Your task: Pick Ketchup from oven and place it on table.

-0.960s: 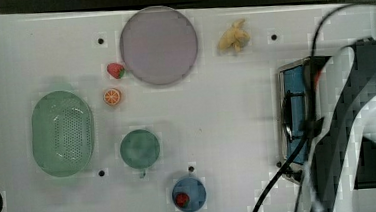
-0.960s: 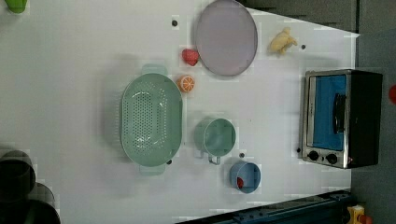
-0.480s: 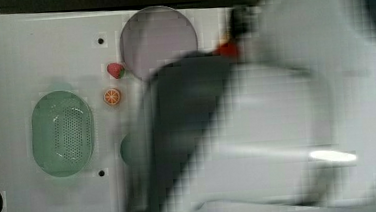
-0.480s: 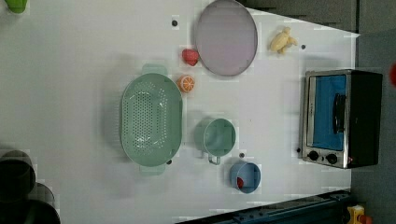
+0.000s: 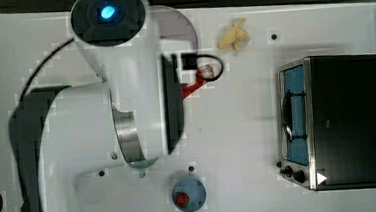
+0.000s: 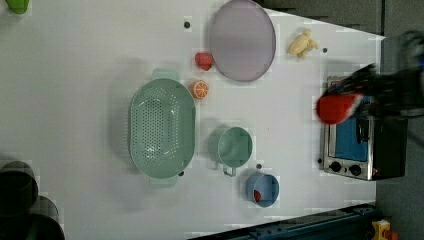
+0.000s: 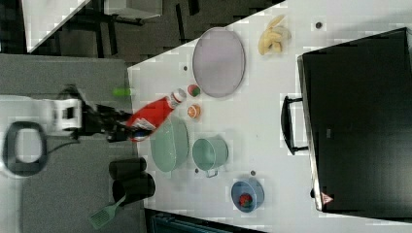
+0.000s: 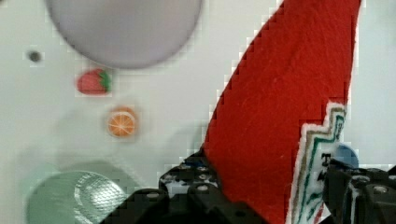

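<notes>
Clamped around the lower body of the ketchup (image 8: 285, 121), the black jaws of the gripper (image 8: 268, 196) hold the red bottle on both sides, one finger (image 8: 187, 184) pressed against its plain red side and the other against the edge of its white label. In the right view the gripper (image 7: 124, 127) carries the ketchup (image 7: 153, 116) lying tilted in the air above the table (image 7: 262, 97), its white cap pointing toward a lilac plate (image 7: 218, 62) and its base toward the arm. In that view the bottle overlaps the rim of a green colander (image 7: 170, 144), with a strawberry (image 7: 194, 90) and an orange slice (image 7: 194, 111) on the table near its cap.

The oven (image 7: 357, 121) stands well apart from the bottle, at the right view's right, its dark handle (image 7: 287, 124) facing the dishes. A green cup (image 7: 210, 153) sits between colander and oven, and a blue bowl (image 7: 248, 194) holding something small and red sits below it in the right view. A bunch of bananas (image 7: 273, 36) lies near the oven's upper corner.

In the top view the white arm (image 5: 124, 85) covers much of the table (image 5: 243, 132), and the ketchup (image 5: 194, 85) shows as a red sliver beside it, well apart from the oven (image 5: 347, 120).
</notes>
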`<act>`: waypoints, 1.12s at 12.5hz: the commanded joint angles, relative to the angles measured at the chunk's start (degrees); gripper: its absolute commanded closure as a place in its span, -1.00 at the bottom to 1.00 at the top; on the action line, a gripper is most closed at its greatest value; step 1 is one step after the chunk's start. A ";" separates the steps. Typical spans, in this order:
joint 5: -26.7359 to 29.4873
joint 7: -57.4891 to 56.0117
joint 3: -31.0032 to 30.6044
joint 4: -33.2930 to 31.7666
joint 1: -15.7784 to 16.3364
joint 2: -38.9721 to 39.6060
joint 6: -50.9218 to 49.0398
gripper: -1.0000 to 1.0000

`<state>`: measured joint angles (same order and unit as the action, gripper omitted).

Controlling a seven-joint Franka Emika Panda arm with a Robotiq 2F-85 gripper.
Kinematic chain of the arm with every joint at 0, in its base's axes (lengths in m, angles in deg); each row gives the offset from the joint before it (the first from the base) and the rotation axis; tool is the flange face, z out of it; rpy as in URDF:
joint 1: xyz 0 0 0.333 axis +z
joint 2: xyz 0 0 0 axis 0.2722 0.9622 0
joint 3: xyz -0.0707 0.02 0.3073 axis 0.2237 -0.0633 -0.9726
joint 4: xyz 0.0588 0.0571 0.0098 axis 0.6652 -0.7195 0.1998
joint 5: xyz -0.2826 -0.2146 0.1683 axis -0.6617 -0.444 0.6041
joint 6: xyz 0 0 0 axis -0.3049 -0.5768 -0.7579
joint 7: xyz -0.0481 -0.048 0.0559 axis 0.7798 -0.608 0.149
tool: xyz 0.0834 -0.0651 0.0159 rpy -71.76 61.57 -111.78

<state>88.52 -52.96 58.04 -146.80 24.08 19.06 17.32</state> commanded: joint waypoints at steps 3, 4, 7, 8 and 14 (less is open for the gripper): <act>-1.44 0.34 4.54 -13.45 -3.78 -0.48 13.60 -0.27; -1.43 0.34 4.88 -17.24 -3.80 -0.19 17.81 -0.27; -1.38 0.34 5.60 -26.23 -3.84 2.50 31.02 -0.27; -1.37 0.34 5.61 -27.72 -3.86 4.13 34.56 -0.27; -1.26 0.41 6.20 -28.59 -3.97 11.62 42.14 -0.27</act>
<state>85.84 -52.80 64.34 -176.91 20.70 33.42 58.83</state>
